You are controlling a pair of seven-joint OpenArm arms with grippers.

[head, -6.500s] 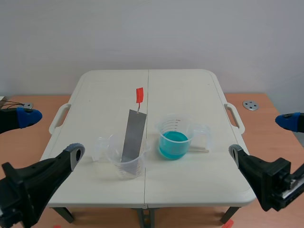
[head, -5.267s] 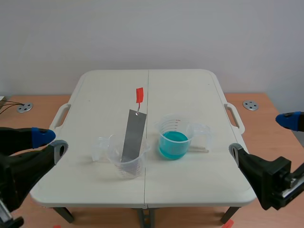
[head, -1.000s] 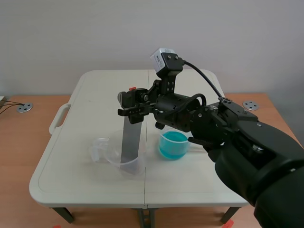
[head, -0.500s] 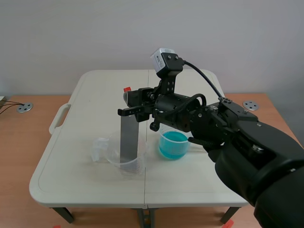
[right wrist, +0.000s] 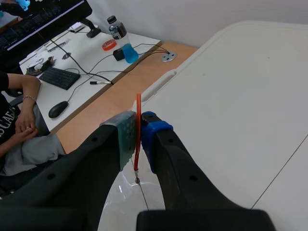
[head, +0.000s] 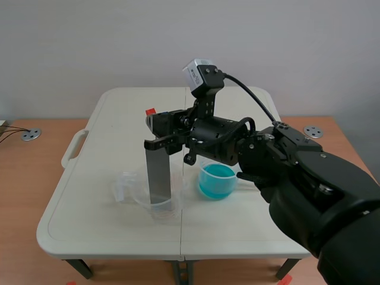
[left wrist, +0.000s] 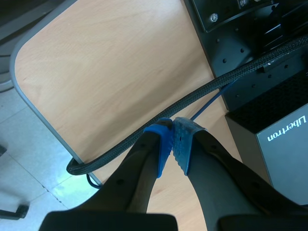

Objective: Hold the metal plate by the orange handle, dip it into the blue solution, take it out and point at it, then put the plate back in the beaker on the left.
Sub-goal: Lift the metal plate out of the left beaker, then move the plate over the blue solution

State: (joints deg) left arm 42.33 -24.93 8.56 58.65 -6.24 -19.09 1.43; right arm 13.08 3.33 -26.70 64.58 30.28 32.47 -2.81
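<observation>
Shifted leftward and upright, metal plate [head: 158,175] stands in beaker [head: 168,208], right gripper [right wrist: 138,129] clamped on orange handle [right wrist: 138,105].

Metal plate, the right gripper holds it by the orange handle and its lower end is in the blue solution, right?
Not quite. The right gripper does hold the orange handle, but the metal plate stands with its lower end in the clear beaker, beside the blue solution; the scene view shows it.

I see a white tabletop [head: 107,228] on a brown wooden desk [head: 24,196]. Off to the side, a person [right wrist: 14,120] sits by a bottle [right wrist: 118,32], a keyboard [right wrist: 57,78] and a mouse [right wrist: 57,109].
</observation>
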